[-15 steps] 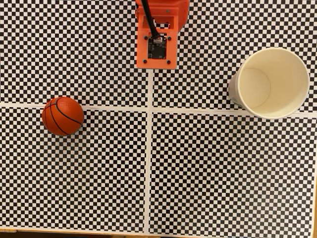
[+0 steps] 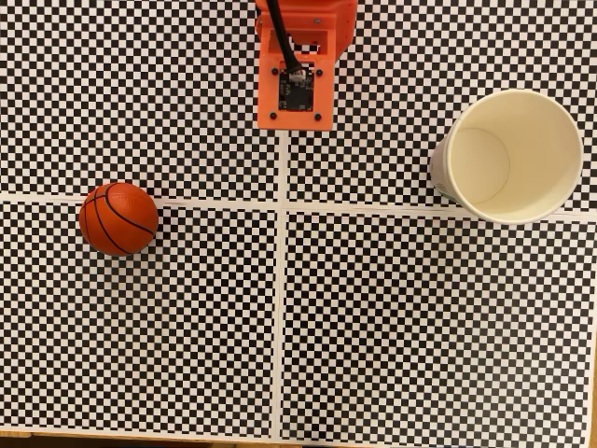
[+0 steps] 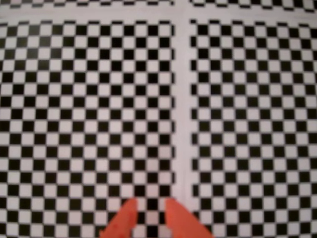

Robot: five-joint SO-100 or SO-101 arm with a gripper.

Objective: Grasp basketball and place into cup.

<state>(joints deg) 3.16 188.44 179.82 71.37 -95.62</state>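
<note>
In the fixed view the basketball (image 2: 118,218), orange-red with black seams, rests on the checkered mat at the left, just below the white horizontal line. The cream-white cup (image 2: 511,155) stands upright at the right edge, mouth up, with nothing inside. The orange arm (image 2: 297,65) enters from the top centre, well apart from both. In the wrist view my gripper (image 3: 148,204) shows as two orange fingertips (image 3: 128,210) at the bottom edge, a narrow gap between them and nothing held, hovering over bare checkered mat.
White tape lines (image 2: 280,280) split the black-and-white checkered mat into quadrants. A wooden table edge (image 2: 140,435) runs along the bottom of the fixed view.
</note>
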